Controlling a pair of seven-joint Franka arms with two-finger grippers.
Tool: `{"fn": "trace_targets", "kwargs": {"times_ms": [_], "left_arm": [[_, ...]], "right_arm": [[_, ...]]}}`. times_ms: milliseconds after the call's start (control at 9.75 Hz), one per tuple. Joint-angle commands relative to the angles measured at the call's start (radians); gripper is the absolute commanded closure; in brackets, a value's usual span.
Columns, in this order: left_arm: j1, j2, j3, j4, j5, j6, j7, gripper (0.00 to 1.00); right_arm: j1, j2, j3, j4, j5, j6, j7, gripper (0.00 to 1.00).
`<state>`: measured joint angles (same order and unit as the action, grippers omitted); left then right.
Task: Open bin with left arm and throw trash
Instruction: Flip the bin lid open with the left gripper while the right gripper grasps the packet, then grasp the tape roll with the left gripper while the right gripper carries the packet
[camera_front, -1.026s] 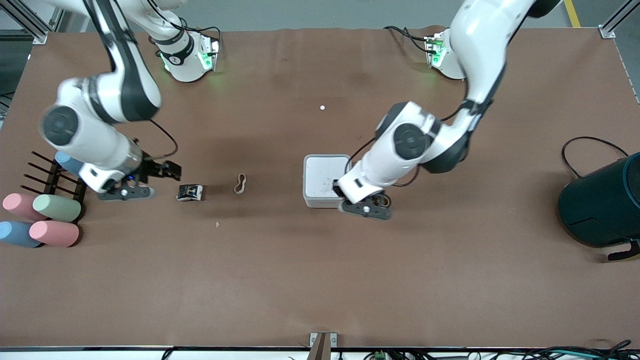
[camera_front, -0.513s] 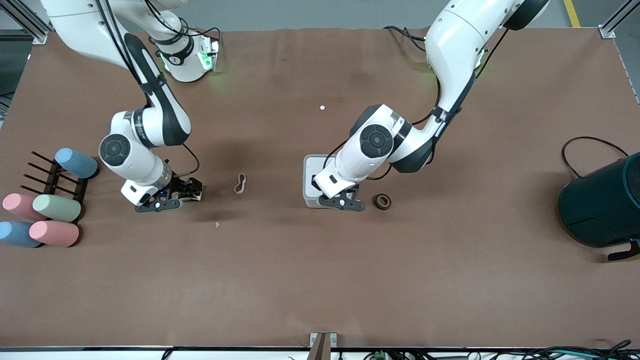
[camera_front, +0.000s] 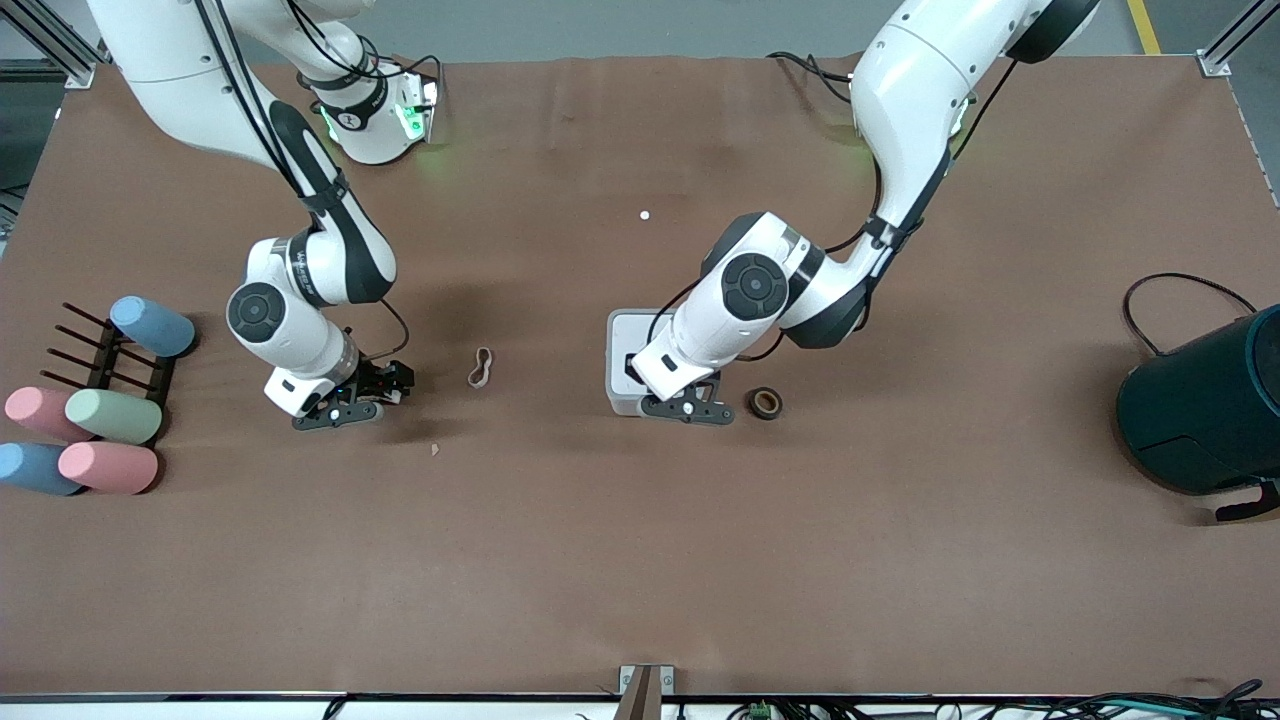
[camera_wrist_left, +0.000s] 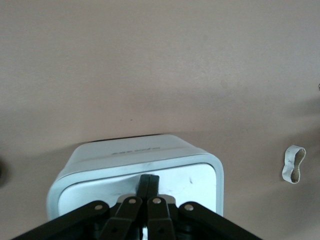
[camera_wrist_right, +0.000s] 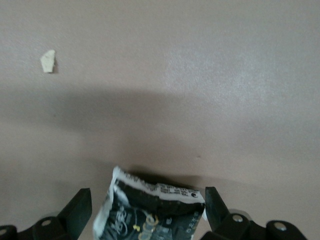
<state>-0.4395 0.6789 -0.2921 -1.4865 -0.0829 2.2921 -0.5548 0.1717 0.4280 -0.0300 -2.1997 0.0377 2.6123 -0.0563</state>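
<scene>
The bin (camera_front: 628, 330) stands mid-table with its white lid down; it also shows in the left wrist view (camera_wrist_left: 140, 152). My left gripper (camera_front: 680, 396) is shut, and its closed fingertips (camera_wrist_left: 148, 181) rest on the lid at the bin's edge nearest the front camera. The black tape roll (camera_front: 767, 403) lies beside the bin, toward the left arm's end. The beige rubber band (camera_front: 481, 367) lies between bin and wrapper. My right gripper (camera_front: 384, 386) is low and open, with a finger (camera_wrist_right: 80, 210) on each side of the black-and-white wrapper (camera_wrist_right: 150, 210), not closed on it.
A dark teal cylinder (camera_front: 1205, 405) stands at the left arm's end. Pastel cups (camera_front: 110, 415) and a black rack (camera_front: 95, 350) sit at the right arm's end. A small paper scrap (camera_front: 435, 449) lies nearer the front camera than the wrapper.
My right gripper has swung from beside the cups to the wrapper and come down around it. My left gripper has moved from over the tape roll onto the bin's lid.
</scene>
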Motion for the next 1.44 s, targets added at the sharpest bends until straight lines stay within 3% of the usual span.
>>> {"fn": "trace_targets", "kwargs": {"times_ms": [0,103,205,308,410,513,615,718,821,1026,1333], "left_arm": [[0.062,-0.122,0.008,-0.02,0.012,-0.162,-0.002,1.0],[0.096,-0.14,0.007,-0.02,0.014,-0.195,0.01,1.0],[0.134,-0.142,0.007,-0.026,0.017,-0.204,0.071,1.0],[0.168,-0.124,0.008,-0.032,0.017,-0.204,0.16,0.94],[0.206,-0.086,0.011,-0.034,0.026,-0.206,0.214,0.64],[0.218,-0.056,0.01,-0.041,0.136,-0.204,0.255,0.03],[0.211,-0.03,0.01,-0.053,0.197,-0.203,0.244,0.0],[0.2,-0.003,0.01,-0.06,0.207,-0.191,0.239,0.0],[0.193,0.013,0.01,-0.066,0.207,-0.184,0.218,0.0],[0.189,0.018,0.011,-0.145,0.219,-0.101,0.205,0.0],[0.182,0.014,0.008,-0.212,0.252,-0.034,0.147,0.0]], "right_arm": [[-0.009,-0.008,0.001,-0.023,-0.007,-0.017,-0.014,0.0],[-0.009,-0.006,0.001,-0.023,-0.007,-0.018,-0.013,0.03],[-0.009,-0.008,0.001,-0.022,-0.007,-0.041,-0.007,0.22],[-0.009,-0.008,0.001,-0.018,-0.007,-0.06,-0.002,0.46],[-0.009,-0.009,0.001,-0.009,-0.004,-0.076,0.004,0.71],[-0.009,-0.014,0.001,0.03,-0.002,-0.124,0.034,0.82],[0.002,-0.031,0.005,0.114,0.004,-0.249,0.108,0.87],[0.027,-0.037,0.021,0.267,0.011,-0.45,0.224,0.88],[0.073,-0.034,0.028,0.411,0.028,-0.566,0.34,0.88],[0.225,-0.011,0.027,0.585,0.112,-0.591,0.6,0.87],[0.406,0.145,0.027,0.827,0.11,-0.58,0.801,0.84]]}}
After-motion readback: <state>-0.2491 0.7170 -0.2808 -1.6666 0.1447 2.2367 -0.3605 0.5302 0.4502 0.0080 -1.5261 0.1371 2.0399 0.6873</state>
